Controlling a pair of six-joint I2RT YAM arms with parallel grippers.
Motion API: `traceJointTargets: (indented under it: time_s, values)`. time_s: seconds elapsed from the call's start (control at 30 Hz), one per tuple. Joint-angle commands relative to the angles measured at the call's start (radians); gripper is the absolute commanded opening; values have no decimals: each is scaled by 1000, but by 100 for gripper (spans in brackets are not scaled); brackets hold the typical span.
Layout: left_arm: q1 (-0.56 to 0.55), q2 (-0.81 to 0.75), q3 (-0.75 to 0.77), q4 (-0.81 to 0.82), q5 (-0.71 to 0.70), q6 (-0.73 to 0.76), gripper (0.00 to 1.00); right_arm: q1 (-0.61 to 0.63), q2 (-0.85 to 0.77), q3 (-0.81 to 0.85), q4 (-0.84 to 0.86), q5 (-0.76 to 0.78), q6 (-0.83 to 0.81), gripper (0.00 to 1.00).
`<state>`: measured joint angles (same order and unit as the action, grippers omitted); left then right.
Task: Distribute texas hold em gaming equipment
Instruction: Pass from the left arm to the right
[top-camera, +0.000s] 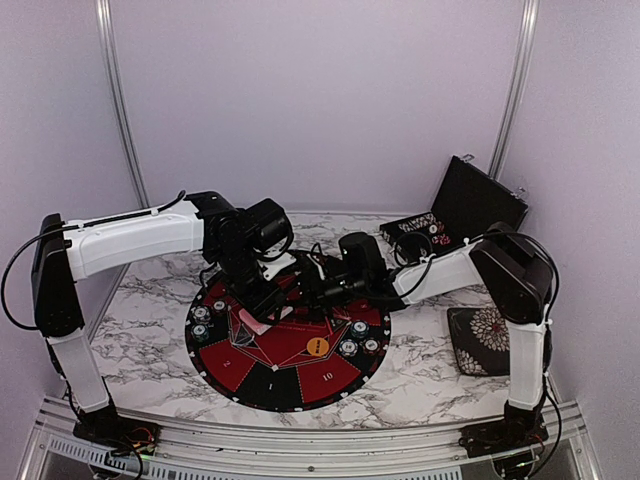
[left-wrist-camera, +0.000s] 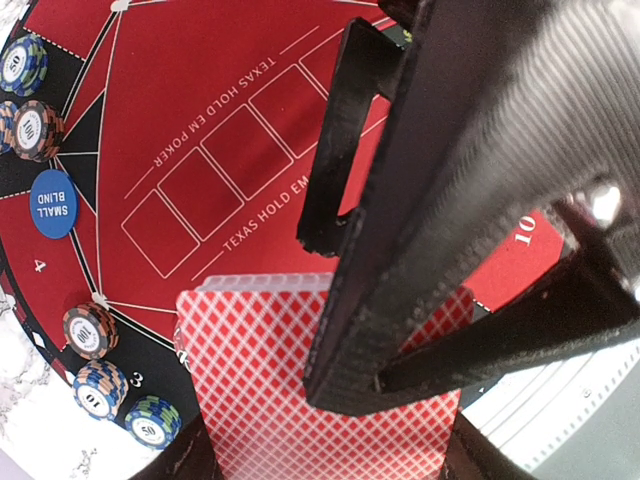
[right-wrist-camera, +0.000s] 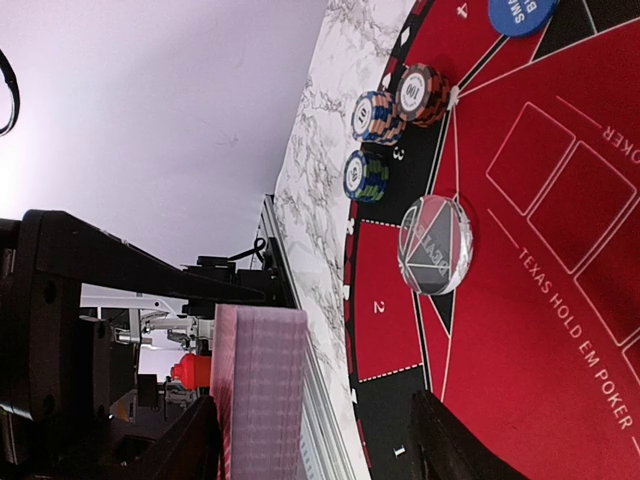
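Both grippers meet over the mat: left gripper (left-wrist-camera: 330, 440) pinches the card deck (left-wrist-camera: 260, 380); right gripper (right-wrist-camera: 310, 440) spread beside it.

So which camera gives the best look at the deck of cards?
The left wrist view: the deck of cards fills the lower frame, red patterned back facing the camera. The right wrist view shows the deck only edge-on. From the top camera it is a small pink patch under the arms.
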<state>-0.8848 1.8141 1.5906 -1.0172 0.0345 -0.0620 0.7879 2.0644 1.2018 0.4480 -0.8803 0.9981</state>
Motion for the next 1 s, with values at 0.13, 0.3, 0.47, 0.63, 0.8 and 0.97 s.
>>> traceJointTargets:
  time_s: [0.13,0.3,0.47,0.63,0.8,0.97]
  values:
    - [-6,-12,34,-15,-7,14,51,-19,-25,-7,-46,38,-30,61]
    - [-6,-15,34,-15,-9,14,51,-30,-37,-17,-58,43,-41,60]
    - [-5,-15,33,-15,-9,14,51,-36,-45,-26,-64,46,-47,60]
    - [-6,-12,30,-14,-8,14,51,-35,-59,-25,-55,39,-43,60]
    - [-6,-9,28,-12,-5,15,51,-13,-69,1,-17,19,-27,64]
    - [-6,-8,31,-12,-5,16,51,23,-32,51,-32,15,-30,65]
